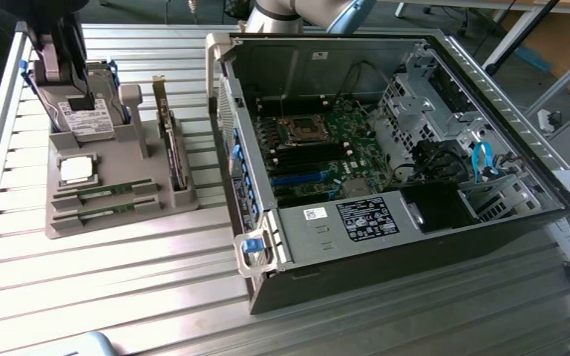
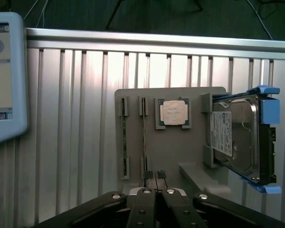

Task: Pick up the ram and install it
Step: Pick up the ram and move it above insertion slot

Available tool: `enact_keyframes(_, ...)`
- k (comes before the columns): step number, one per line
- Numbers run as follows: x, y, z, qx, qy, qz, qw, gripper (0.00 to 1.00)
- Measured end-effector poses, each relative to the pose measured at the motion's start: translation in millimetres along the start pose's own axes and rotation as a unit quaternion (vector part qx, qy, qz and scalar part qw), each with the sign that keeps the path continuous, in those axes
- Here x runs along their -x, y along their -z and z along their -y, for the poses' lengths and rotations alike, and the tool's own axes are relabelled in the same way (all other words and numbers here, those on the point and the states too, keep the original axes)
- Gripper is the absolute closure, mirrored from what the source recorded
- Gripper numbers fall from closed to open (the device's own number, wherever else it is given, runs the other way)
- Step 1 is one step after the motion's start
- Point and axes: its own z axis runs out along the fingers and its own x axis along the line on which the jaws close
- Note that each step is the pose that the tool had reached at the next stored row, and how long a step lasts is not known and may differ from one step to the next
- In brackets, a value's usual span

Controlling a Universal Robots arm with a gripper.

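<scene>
**Claw shut and empty over the holder: watch the stick spacing and the card in the way**

Wrist view: the gripper (image 2: 154, 175) is hanging above the grey holder (image 2: 190, 156) with its fingers pressed together, gripping nothing. Both sticks are sitting in their slots. The outer ram stick (image 2: 125, 137) is running along the holder's edge. The inner ram stick (image 2: 144, 137) is lying between it and the processor chip (image 2: 173, 113). The tips are lining up with one end of the inner stick, and I'd judge they're well above it.

Risks you're facing here:
- Shut fingers going down would be landing on the board's edge, not straddling it.
- The sticks are lying close together, so a spread claw could be nudging the neighbour or the slot posts.

The hard drive (image 2: 237, 137) is taking up the holder's opposite edge. A tablet screen (image 2: 4, 71) is sitting off the holder, past the outer stick's side.

Exterior view: the holder is sitting by the table (image 1: 116, 297) edge on the exterior view's left. The open computer case (image 1: 295, 230) is standing just beside it on the right.

- **Card in the way:** the upright expansion card (image 1: 171, 148) is standing on the holder's edge facing the case, so a low carry could be clipping it.
- **Case access:** the case walls are ringing the motherboard (image 1: 335, 141), so you're getting access from above only.
- **Open room:** bare slats are lying in front of the holder and the case.
</scene>
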Motion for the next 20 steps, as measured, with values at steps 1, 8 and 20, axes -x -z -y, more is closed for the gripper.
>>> enact_keyframes(1, 0.0, -1.5, 0.0, 0.0, 0.0, 0.0, 1.0, 0.89)
enact_keyframes(8, -0.3, -12.7, 0.4, 0.0, 0.0, 0.0, 1.0, 0.89)
enact_keyframes(20, -0.7, -30.8, 1.1, 0.0, 0.0, 0.0, 1.0, 0.89)
